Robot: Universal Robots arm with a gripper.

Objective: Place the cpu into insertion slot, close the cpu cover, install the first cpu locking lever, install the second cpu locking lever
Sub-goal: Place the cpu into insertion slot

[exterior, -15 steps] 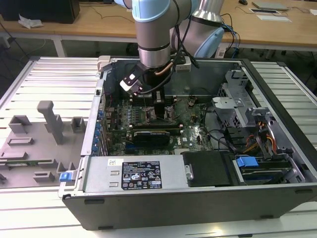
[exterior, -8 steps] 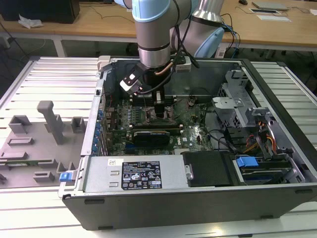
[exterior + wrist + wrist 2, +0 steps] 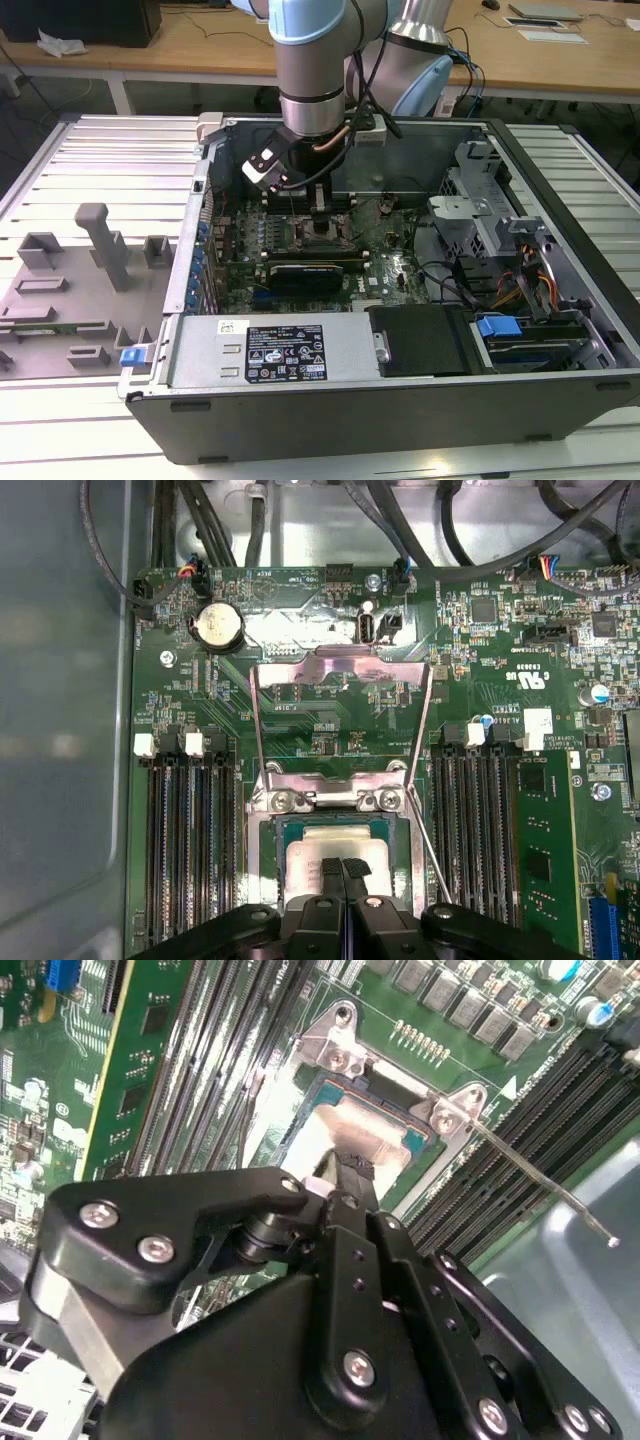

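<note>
The cpu [image 3: 318,862] lies flat in the socket on the green motherboard, its silvery-tan top face up; in the second wrist view the cpu [image 3: 322,1138] sits between the socket's metal brackets. My gripper [image 3: 342,872] is directly over it, shut, with its black fingertips [image 3: 348,1172] together at the chip's top face. The cpu cover [image 3: 345,662] is swung open, its thin metal frame standing away from the socket. A thin wire locking lever [image 3: 428,845] is raised beside the socket, and the same lever [image 3: 540,1175] slants out over the memory slots. In the exterior view my gripper [image 3: 319,205] hangs inside the computer case.
Black memory slots [image 3: 190,840] flank the socket on both sides. A long black card [image 3: 315,270] lies just in front of the socket. The case walls [image 3: 205,190], cables [image 3: 450,280] and a drive cage [image 3: 480,190] surround the board. A grey fixture tray [image 3: 70,290] lies at the exterior view's left.
</note>
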